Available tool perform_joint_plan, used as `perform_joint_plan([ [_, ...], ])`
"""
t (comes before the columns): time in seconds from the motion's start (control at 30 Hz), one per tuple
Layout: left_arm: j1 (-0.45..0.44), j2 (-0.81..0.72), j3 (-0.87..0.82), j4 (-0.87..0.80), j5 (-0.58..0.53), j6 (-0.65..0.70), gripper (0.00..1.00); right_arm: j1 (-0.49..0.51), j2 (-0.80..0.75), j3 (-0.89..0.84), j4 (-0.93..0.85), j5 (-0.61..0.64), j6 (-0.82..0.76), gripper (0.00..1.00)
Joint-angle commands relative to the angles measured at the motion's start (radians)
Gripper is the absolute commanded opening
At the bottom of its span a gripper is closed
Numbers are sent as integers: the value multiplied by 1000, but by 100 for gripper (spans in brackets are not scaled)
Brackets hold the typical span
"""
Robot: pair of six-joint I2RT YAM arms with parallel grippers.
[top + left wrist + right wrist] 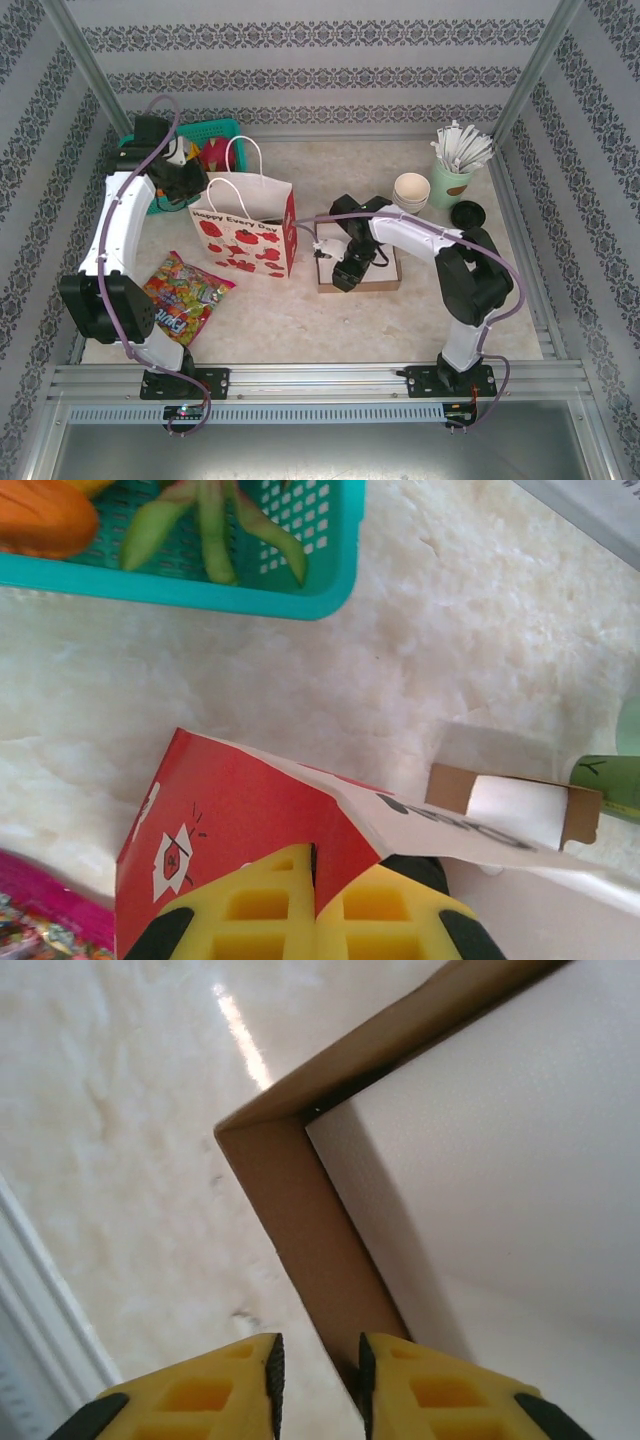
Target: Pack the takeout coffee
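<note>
Your left gripper (190, 192) is clamped on the left rim of the paper bag (245, 235). In the left wrist view the bag's (250, 820) red side panel runs straight into the seam between the closed yellow pads (250, 910), and the picture's bottom edge cuts the gripper (315, 880) off.

Your right gripper (345, 275) hangs over the near left corner of the cardboard box (385, 275). In the right wrist view its fingers (200, 1395) stand a little apart, and the brown wall of the box (320, 1250) runs down into the gap of that gripper (320, 1375). You cannot tell whether they pinch the wall or merely straddle it.

The takeout coffee (467, 213) is already inside the paper bag. The loose black lids are just in front of the pale cup of white sticks (450, 180) and beside the stacked white cups (412, 190). From above you cannot make out the coffee in the bag.

In the left wrist view a green shape (605, 785) is cut off at the right edge, beyond the box (515, 808). You cannot tell which cup it is.

The right arm hides part of the box floor in the top view.
</note>
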Motion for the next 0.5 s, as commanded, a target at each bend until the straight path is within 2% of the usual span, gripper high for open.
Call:
perform_joint_plan([
  [0.0, -43, -19, -32, 18, 26, -66, 3, -7, -45, -26, -106, -59, 34, 37],
  [0.1, -86, -25, -42, 19, 22, -102, 1, -20, -125, -45, -34, -65, 79, 47],
  [0.23, -156, -42, -53, 20, -11, -157, 1, -73, -232, -41, 75, 152, 308, 65],
  [0.33, -170, -61, -61, 15, -34, -176, 2, -127, -245, -69, 150, 252, 561, 73],
  [0.47, -170, -79, -62, -35, -103, -173, 5, -121, -226, -136, 245, 360, 737, 82],
])
